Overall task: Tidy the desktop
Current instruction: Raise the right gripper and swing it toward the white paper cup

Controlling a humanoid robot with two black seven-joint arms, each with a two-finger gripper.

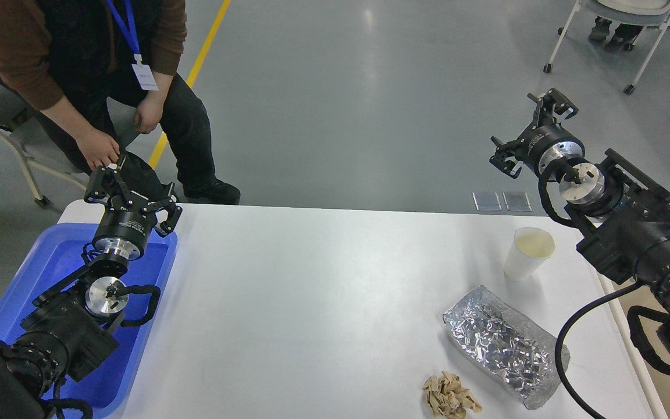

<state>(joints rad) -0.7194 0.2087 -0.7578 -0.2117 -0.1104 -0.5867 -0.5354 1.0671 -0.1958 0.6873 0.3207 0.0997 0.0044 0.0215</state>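
White desktop (323, 302) lies below both grippers, touching neither. Left gripper (131, 189) hangs over the blue tray (50, 256), fingers spread. Right gripper (530, 131) is raised beyond the far edge, fingers spread too.

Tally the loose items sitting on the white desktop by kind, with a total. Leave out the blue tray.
Paper cup: 1
Foil bag: 1
Crumpled brown paper wad: 1
Total: 3, all on the right part of the desktop.

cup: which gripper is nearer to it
Right. The right gripper is above the cup, just past the desktop's far edge; the left gripper is far across, over the tray.
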